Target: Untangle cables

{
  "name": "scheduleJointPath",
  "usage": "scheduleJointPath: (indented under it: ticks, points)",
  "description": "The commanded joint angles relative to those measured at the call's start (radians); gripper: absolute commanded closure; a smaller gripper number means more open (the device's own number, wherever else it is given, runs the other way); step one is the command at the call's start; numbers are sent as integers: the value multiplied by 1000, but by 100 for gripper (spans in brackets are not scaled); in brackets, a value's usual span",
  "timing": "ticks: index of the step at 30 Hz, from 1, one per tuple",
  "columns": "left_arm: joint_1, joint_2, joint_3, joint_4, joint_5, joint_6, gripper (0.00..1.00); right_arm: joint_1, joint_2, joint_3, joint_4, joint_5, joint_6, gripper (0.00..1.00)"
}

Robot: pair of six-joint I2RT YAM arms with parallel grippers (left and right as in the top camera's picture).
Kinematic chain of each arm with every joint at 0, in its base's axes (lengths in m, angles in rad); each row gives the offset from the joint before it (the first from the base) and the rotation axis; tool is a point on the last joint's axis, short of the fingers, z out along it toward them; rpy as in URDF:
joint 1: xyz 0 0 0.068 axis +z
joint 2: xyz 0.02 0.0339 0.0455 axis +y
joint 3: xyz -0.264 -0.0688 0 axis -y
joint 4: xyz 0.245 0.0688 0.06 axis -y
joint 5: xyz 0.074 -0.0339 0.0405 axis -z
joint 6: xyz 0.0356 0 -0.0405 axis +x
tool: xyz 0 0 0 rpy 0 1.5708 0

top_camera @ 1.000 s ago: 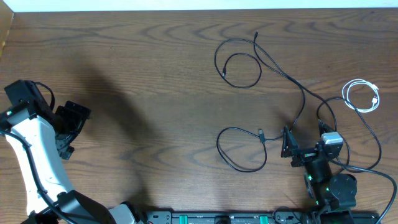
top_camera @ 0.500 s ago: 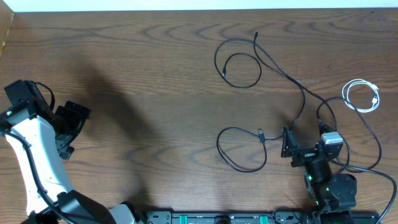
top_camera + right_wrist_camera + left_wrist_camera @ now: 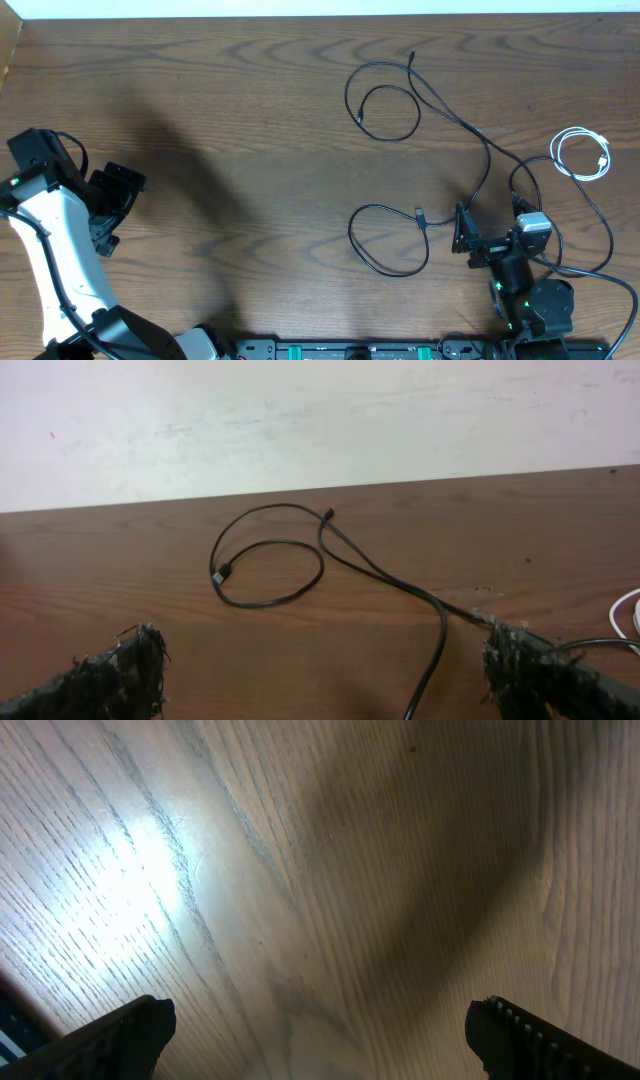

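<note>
Black cables (image 3: 455, 120) are spread in loose loops over the right half of the bench (image 3: 220, 100), crossing one another near the middle of the tangle. A white cable (image 3: 583, 155) is coiled small by the right edge, with a black strand running just beside it. The right tool (image 3: 322, 652) is held well above the bench at the near end of the tangle, its fingers wide apart, and a black strand is seen passing between them. The left tool (image 3: 320, 1015) is held far to the left, fingers likewise spread, over bare wood.
</note>
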Motion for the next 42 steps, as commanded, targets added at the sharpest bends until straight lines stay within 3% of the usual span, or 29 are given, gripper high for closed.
scheduleJointPath:
  ticks: [1,17,28,34,42]
  points:
    - [3,-5,9,-5,-6,3,2,5,-7,-1,-5,8,-15,1]
    - [3,-2,8,-5,-6,3,2,5,-7,-1,-5,8,-15,1]
    - [-6,-207,7,-5,-6,3,2,5,-7,-1,-5,8,-15,1]
    - [-97,-331,7,-5,-6,3,2,5,-7,-1,-5,8,-15,1]
    - [-306,-339,7,-5,-6,3,2,5,-7,-1,-5,8,-15,1]
